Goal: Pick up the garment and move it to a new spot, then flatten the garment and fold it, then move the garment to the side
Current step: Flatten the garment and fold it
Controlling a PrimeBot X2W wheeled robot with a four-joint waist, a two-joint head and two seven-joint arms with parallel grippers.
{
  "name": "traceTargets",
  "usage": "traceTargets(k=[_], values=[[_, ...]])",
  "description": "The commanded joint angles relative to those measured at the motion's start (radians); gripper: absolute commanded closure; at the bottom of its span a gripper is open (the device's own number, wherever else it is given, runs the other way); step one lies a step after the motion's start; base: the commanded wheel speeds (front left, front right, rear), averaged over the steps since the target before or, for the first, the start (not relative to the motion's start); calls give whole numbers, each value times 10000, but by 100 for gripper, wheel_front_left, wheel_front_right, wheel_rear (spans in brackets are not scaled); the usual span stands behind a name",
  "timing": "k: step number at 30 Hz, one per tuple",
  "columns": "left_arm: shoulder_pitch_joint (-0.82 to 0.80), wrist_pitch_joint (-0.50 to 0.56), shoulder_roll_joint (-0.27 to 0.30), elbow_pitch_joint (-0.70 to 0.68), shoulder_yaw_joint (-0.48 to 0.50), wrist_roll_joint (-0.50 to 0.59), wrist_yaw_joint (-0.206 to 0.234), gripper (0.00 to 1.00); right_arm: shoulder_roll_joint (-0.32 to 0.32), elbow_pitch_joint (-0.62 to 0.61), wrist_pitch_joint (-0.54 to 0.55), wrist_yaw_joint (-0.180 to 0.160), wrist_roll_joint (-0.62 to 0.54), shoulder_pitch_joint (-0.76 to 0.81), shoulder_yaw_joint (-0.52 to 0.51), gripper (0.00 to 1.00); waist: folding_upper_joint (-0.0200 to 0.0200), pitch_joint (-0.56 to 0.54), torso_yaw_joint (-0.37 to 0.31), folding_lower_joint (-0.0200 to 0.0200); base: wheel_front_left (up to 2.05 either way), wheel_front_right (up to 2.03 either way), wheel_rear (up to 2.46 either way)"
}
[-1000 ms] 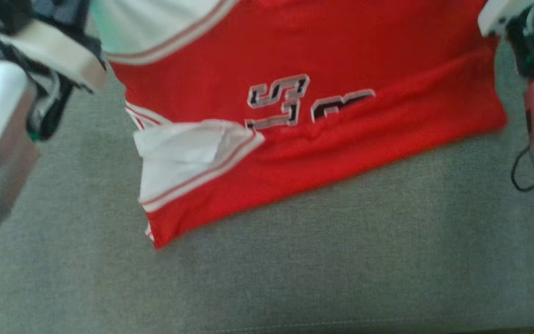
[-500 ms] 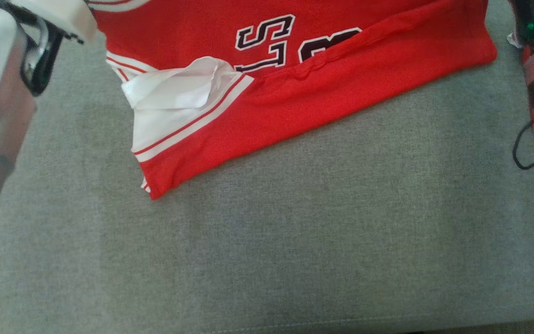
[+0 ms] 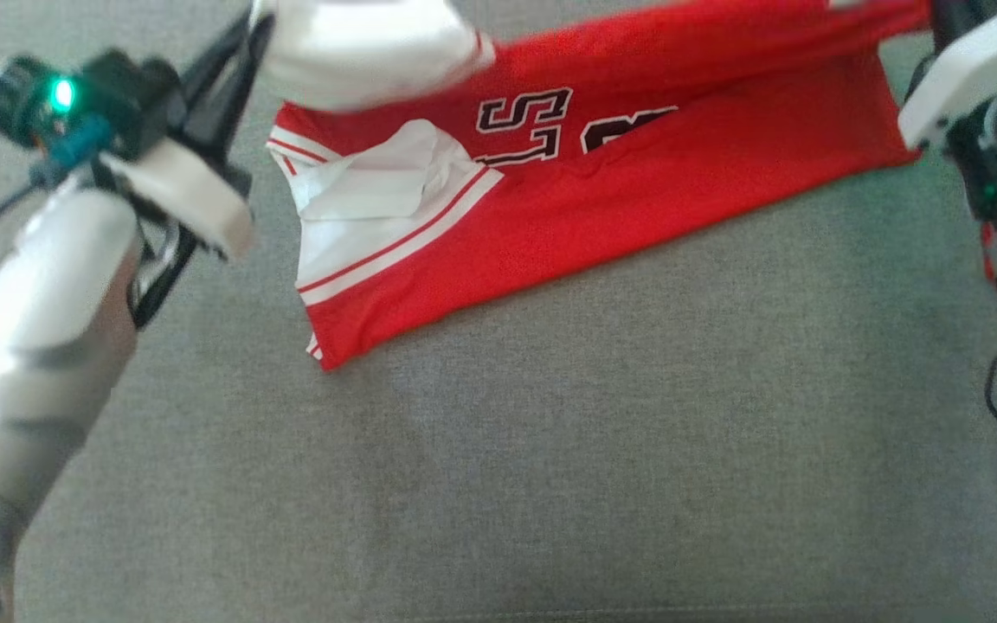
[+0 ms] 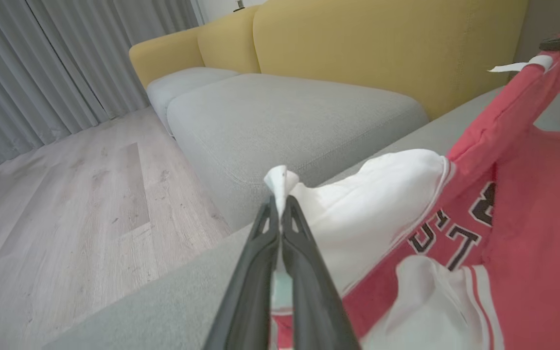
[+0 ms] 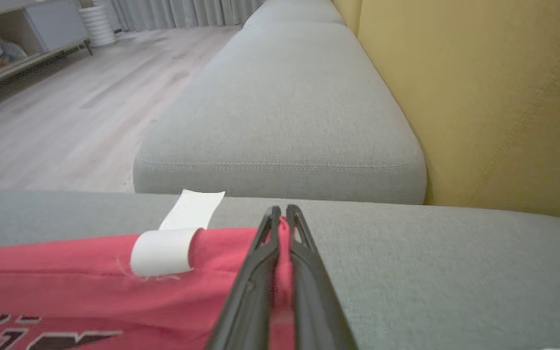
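Crosswise: garment (image 3: 602,173) stretched, long axis left-right; left claw (image 4: 280,209), right claw (image 5: 280,216) each clamped on its ends.

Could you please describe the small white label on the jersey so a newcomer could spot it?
On the grey sofa cushion before the yellow backrest rests a red jersey, partly lifted. Follow its red edge to the right gripper pinching it; the label sits just beside that gripper. Unlike the big white striped sleeves, it is a small plain curled strip.

Soft, even daylight leaves faint shadows, while motion blur smears the red-and-white fabric jersey (image 3: 620,164) in the head view.
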Motion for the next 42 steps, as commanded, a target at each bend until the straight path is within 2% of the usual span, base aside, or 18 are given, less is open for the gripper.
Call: traceTargets(k=[1,7,13,18,27,28,29,30,35,42], values=[[14,5,642,-373,221,-48,33,100,-180,-238,142,-9,127,199,361,100,0,-235,66,1,0,0,0],[985,547,1062,-1358,-36,-241,152,100,-649,-240,581,-9,394,717,1223,100,0,-460,171,1,0,0,0],[2016,1530,1512,-2767,-633,-253,336,100,-1348,-220,745,-9,248,1015,2240,100,0,-403,322,1,0,0,0],[2355,2078,1570,-3562,-870,-392,433,100,-1779,69,601,-9,-259,836,2868,100,0,-142,414,1,0,0,0],[2269,2746,1608,-3997,-1231,-413,299,100,-2002,743,378,-9,-1078,315,3835,100,0,267,515,1,0,0,0],[2259,2775,1589,-4002,-1254,-426,288,92,-2022,824,270,-9,-1166,243,3870,100,0,295,519,1,0,0,0],[2249,2787,1571,-4005,-1265,-429,290,51,-2023,936,155,-9,-1219,175,3831,8,0,311,518,1,0,0,0],[2243,2787,1553,-4002,-1271,-427,308,0,-1959,1110,185,-9,-1169,155,3753,0,0,314,512,1,0,0,0],[2197,2246,1444,-4001,-971,-441,672,0,-1675,1519,-343,-9,-859,-51,3258,0,0,114,385,1,0,0,0],[2374,496,1123,-3977,505,-1090,1951,0,-901,1381,-2094,-9,196,-255,1831,0,0,-641,103,1,0,0,0]])
